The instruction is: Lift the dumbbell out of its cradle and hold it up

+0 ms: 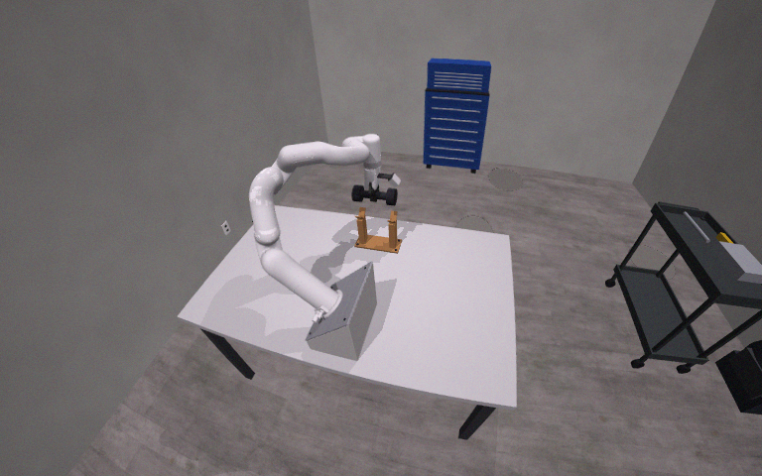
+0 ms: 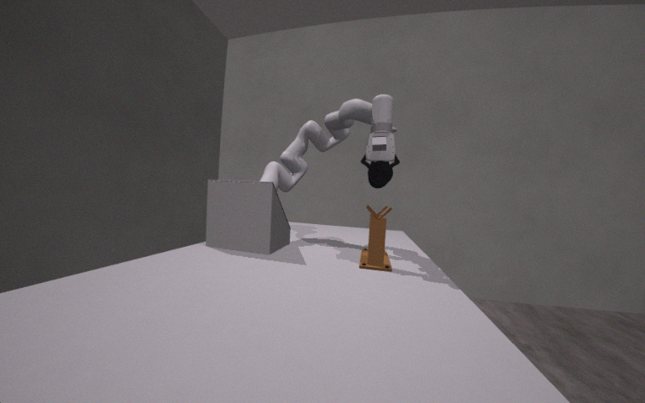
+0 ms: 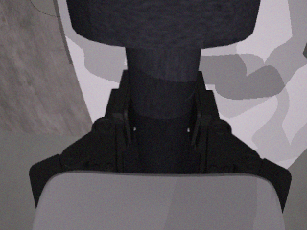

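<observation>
I observe the gripper [image 1: 374, 190] clamped partway closed on the dumbbell [image 1: 374, 194] handle. The dumbbell hangs level in the air, above the orange cradle [image 2: 376, 238] and apart from it.

From where I hang, a blue tool chest [image 1: 455, 115] stands at twelve o'clock against the far wall. At about three o'clock a black cart [image 1: 671, 328] holds a grey box [image 1: 750, 265] and a small yellow thing [image 1: 725, 237] on its top shelf. A wall outlet [image 1: 225, 227] sits at nine o'clock. The white table [image 1: 449, 330] spreads beneath me, on a grey plank floor [image 1: 562, 437].
</observation>
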`<state>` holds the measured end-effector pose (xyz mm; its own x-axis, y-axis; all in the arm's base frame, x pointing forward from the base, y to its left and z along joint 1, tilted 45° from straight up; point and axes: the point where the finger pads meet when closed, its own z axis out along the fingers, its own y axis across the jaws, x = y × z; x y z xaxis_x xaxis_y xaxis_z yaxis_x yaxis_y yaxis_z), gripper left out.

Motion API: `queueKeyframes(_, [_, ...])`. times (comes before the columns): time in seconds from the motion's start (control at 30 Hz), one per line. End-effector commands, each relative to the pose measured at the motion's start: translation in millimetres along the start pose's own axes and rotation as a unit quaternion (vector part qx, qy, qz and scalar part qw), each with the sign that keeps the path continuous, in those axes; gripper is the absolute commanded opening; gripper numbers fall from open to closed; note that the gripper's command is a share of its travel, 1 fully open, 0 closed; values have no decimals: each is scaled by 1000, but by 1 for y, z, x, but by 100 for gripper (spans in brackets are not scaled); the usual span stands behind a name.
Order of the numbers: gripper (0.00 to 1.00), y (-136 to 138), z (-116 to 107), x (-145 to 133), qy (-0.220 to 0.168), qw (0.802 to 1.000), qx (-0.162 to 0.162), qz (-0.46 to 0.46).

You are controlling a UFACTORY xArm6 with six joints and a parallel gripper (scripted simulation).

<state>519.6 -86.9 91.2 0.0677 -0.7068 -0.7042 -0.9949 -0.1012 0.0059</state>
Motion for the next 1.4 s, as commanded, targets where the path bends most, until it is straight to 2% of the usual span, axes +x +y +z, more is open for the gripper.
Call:
queueKeyframes(0.0, [0,-1,-10,0,1,1000,2,-1])
queueKeyframes(0.47, [0,-2,-21,0,1,1000,2,-1])
queueKeyframes(1.37, [0,-2,-22,0,1,1000,2,-1])
